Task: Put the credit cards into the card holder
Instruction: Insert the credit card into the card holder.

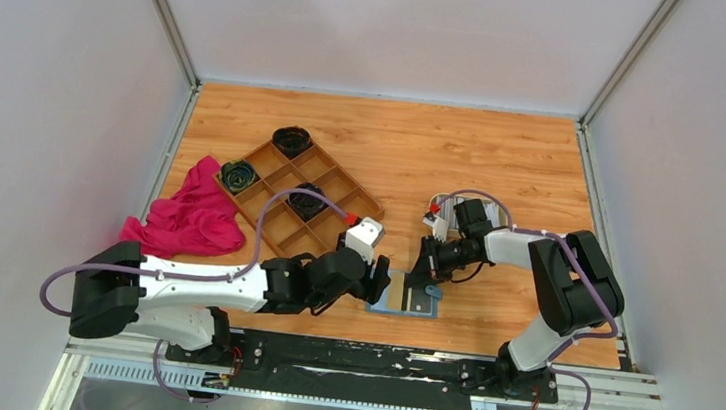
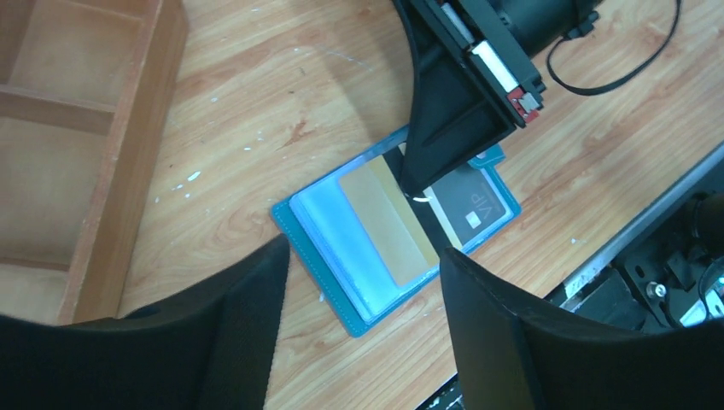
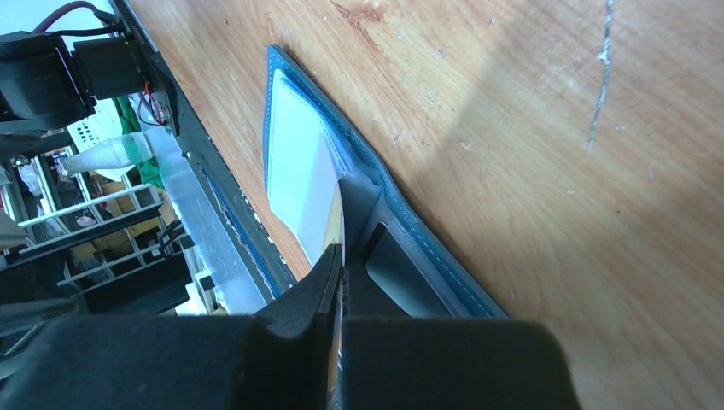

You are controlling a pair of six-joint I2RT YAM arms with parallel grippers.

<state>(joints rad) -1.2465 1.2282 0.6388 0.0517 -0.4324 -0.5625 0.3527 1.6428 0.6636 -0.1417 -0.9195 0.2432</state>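
The teal card holder (image 1: 403, 298) lies open on the table near the front edge, also in the left wrist view (image 2: 337, 286) and the right wrist view (image 3: 427, 260). A gold-tan credit card (image 2: 388, 224) lies on its light blue left page. A dark card with "VIP" print (image 2: 470, 209) sits in the right page. My right gripper (image 1: 421, 269) points down at the holder's far edge and is shut on the thin edge of the gold-tan card (image 3: 340, 224). My left gripper (image 2: 363, 254) is open and empty, just left of the holder (image 1: 379, 280). Other cards are not clearly visible.
A brown wooden compartment tray (image 1: 327, 176) with dark rolled items stands at the left back, also in the left wrist view (image 2: 128, 145). A pink cloth (image 1: 192, 217) lies left of it. The black base rail (image 1: 364, 358) runs just beyond the table's front edge. A whitish object (image 1: 449, 209) is partly hidden behind the right wrist.
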